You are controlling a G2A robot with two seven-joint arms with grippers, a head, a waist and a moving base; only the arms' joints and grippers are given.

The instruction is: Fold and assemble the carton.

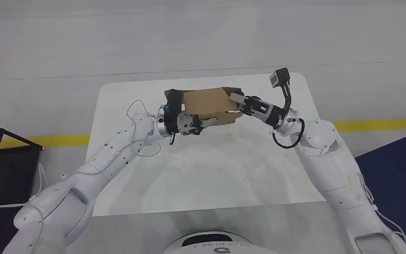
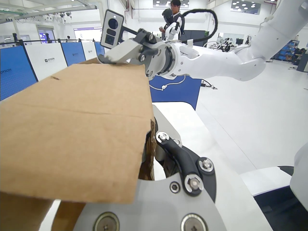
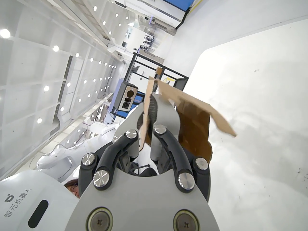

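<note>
Top view: carton (image 1: 206,103) held over the table (image 1: 254,171), far side. Left gripper (image 1: 192,122) clamps its near-left edge, right gripper (image 1: 236,100) is opening on its right-end panel.

Top view: the carton (image 1: 206,105) sits at the upper centre of the frame over the table (image 1: 222,184). It is blocked along its lower left edge by the left gripper (image 1: 193,120) and at its right end by the right gripper (image 1: 236,101), the left clamped on the cardboard, the right opening. The two arms slant in from the lower left and lower right corners and bar those diagonals. Passage remains over the table surface at lower centre between the arms, and along the strip of table beyond the carton's upper edge.
</note>
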